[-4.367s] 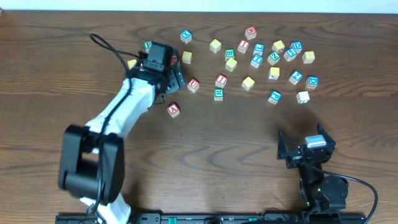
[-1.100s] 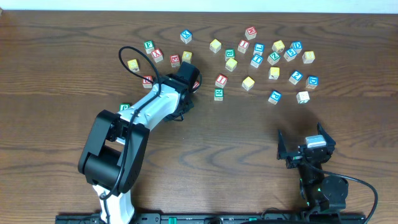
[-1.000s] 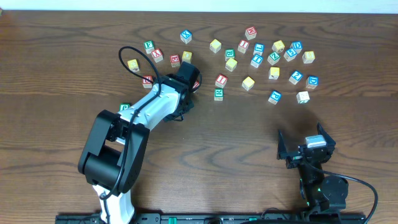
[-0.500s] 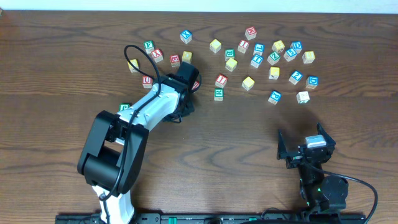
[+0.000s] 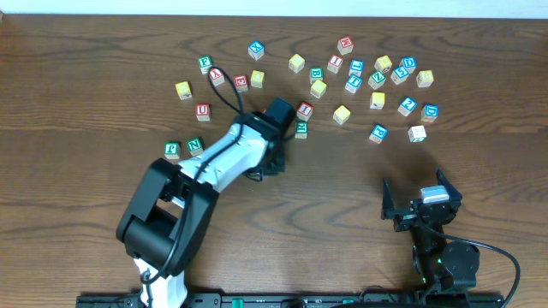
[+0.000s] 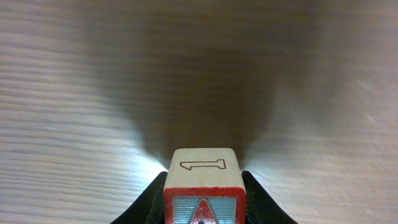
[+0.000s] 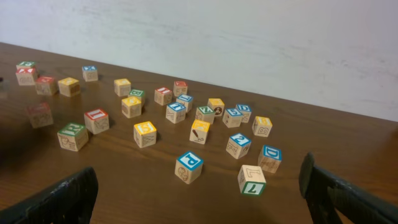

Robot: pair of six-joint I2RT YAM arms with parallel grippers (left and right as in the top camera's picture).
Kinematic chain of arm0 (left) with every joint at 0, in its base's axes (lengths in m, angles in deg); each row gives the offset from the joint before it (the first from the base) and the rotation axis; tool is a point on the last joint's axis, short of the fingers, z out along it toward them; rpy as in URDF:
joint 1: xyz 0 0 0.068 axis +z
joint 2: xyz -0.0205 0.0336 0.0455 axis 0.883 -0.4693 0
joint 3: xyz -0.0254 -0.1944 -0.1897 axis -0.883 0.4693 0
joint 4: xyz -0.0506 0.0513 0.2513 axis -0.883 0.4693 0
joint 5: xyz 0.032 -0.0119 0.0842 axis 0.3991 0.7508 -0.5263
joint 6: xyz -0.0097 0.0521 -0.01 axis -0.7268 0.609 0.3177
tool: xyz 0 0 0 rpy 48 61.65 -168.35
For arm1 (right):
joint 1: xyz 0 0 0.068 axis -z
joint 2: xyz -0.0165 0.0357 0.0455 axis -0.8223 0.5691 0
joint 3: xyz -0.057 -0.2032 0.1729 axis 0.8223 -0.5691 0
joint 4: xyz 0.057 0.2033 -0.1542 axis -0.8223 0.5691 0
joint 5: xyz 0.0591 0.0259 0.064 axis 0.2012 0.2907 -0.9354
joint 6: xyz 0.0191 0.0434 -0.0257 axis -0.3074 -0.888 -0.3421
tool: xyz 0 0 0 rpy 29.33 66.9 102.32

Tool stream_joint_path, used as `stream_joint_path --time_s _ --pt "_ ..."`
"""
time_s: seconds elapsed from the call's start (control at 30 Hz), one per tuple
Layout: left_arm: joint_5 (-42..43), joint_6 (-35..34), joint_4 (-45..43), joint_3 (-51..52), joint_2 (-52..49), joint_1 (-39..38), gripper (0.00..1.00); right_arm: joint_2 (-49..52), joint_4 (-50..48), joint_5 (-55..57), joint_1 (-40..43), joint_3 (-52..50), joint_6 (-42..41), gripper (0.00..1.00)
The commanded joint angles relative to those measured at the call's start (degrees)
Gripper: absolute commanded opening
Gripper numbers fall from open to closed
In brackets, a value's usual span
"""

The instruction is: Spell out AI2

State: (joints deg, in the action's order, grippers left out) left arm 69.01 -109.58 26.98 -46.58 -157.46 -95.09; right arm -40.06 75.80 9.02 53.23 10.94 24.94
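Overhead, the left tool [image 5: 278, 115] is seen to have been moved to the right within the last half second. It was hanging over the left part of the scattered blocks [image 5: 342, 77], and now it is found just beside the red I block [image 5: 305, 109]. Its jaws are clamped on the red A block [image 6: 202, 177] (this is shown plainly by the left wrist view, where the block is gripped from both sides, with the A face turned to the camera).

The A block is no longer at the place on the tabletop [image 5: 342, 214] where it was lying alone some seconds ago. From this it is judged that the first letter has been picked up and is being carried towards the I, so that the word can be started there. The block has not yet been set down, and whether it touches the wood cannot be told.

The blue block [image 5: 407, 106] that is likely the 2 is left well apart, in the right group. The right tool [image 5: 419, 198] has not been moved; its jaws are held wide apart with nothing between them.
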Motion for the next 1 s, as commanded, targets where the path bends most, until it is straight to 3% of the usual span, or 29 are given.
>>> stream_joint_path --time_s 0.0,0.97 --pt "2.5 1.4 0.0 0.6 -1.0 -3.1 0.21 -0.3 0.2 0.1 0.4 -0.1 -1.0 0.99" --pt "-4.2 -5.7 -3.1 4.3 -1.0 -5.6 0.21 -0.3 0.2 0.1 0.4 -0.1 -1.0 0.99"
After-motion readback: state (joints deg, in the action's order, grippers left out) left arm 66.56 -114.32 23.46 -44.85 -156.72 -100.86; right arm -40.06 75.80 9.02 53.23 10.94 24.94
